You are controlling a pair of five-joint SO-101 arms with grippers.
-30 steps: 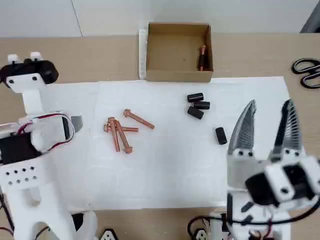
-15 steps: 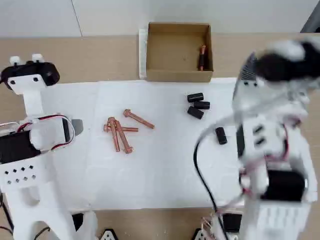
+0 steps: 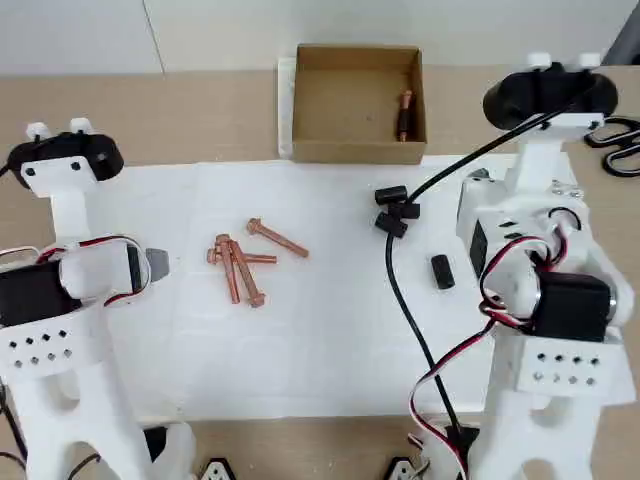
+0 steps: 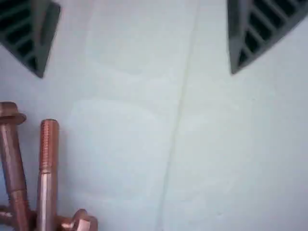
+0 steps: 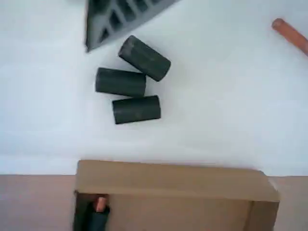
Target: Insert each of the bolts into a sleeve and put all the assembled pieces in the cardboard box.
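One assembled piece [image 3: 404,114] already lies inside the cardboard box [image 3: 355,152], against its wall on the right arm's side. Four bolts [image 3: 240,265] and four sleeves are still loose.

The bolts lie heaped in front of the box toward the left arm. Three sleeves [image 3: 393,210] huddle close before the box's right front corner, and a single sleeve [image 3: 441,271] sits farther out from it. That split looks deliberate to me, so that each arm has one kind of part within reach.

Your left jaws hang spread wide and empty over the sheet, just beside the bolt heap, which reads as lined up for a pick. Your right arm looks down on the three sleeves and the box's front wall, but you cannot tell how its jaws stand.

A white sheet [image 3: 330,350] covers the wooden bench [image 3: 180,110] in front of the box, probably to keep the small parts from rolling and easy to see. Scissors [image 3: 620,140] lie on the bare wood, well off to the box's right. A pale wall [image 3: 200,30] runs behind the box.
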